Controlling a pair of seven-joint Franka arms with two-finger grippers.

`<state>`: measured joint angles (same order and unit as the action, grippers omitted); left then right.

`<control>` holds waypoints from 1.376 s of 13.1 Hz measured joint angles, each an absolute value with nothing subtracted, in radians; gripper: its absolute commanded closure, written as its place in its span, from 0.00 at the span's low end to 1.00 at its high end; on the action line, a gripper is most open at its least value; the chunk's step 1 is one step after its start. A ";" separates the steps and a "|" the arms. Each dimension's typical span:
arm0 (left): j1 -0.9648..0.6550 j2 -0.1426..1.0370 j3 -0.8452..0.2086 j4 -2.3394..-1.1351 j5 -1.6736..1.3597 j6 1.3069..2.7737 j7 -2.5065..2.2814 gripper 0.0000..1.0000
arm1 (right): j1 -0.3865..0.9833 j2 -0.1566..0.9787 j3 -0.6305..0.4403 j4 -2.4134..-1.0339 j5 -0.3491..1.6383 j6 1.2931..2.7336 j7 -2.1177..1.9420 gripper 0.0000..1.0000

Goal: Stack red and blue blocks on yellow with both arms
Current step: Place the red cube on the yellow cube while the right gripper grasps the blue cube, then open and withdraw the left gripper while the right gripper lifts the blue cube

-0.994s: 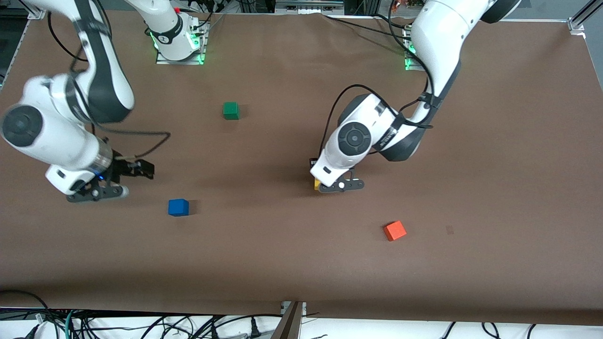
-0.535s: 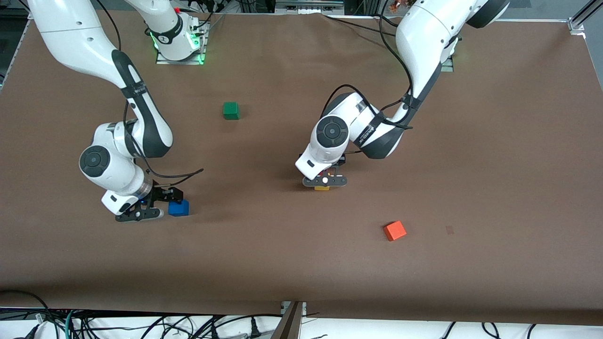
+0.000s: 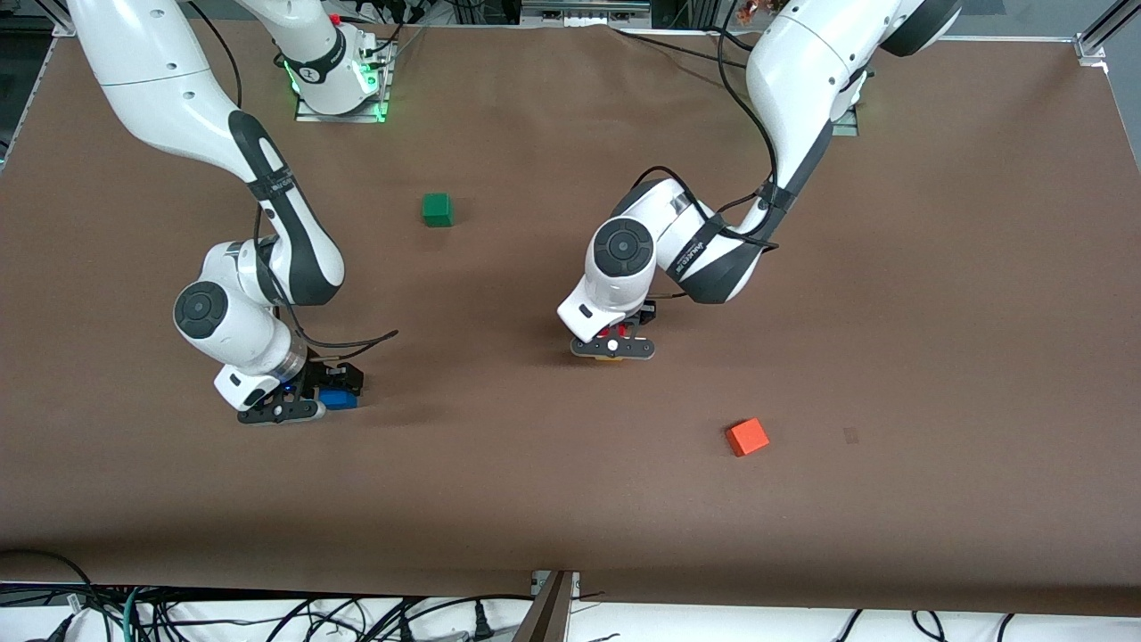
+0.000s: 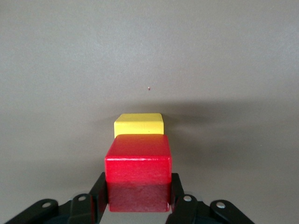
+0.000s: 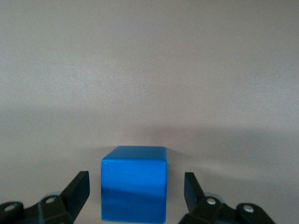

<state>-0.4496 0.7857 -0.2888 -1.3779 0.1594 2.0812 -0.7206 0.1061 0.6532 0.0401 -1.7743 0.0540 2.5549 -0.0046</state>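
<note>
Directly beneath the left hand (image 4: 138, 205), clenched on the red block (image 4: 138, 170): the yellow block (image 4: 139, 125), slightly offset. Between the right hand's (image 5: 135, 196) parted fingers: the blue block (image 5: 134, 182), ungripped on the tabletop (image 3: 535, 464).

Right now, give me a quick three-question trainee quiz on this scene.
1. True or false: the left gripper is shut on the red block.
2. Which block sits between the open fingers of the right gripper? A green, B blue, C orange.
3. Fill in: the red block is over the ____ block.

Key
1. True.
2. B, the blue block.
3. Yellow; the yellow block lies on the table beneath it.
</note>
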 measured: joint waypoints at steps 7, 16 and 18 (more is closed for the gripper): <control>-0.447 0.795 -0.283 -1.373 0.159 2.103 -0.721 0.00 | 0.106 0.657 0.040 -1.752 0.054 2.548 -0.005 0.59; -0.228 0.624 -0.273 -1.139 0.160 1.843 -0.676 0.00 | 0.234 0.644 0.052 -1.426 0.065 2.073 0.187 0.58; -0.168 0.578 -0.273 -1.135 0.160 1.823 -0.563 0.00 | 0.317 0.643 0.055 -1.368 0.067 2.012 0.331 0.58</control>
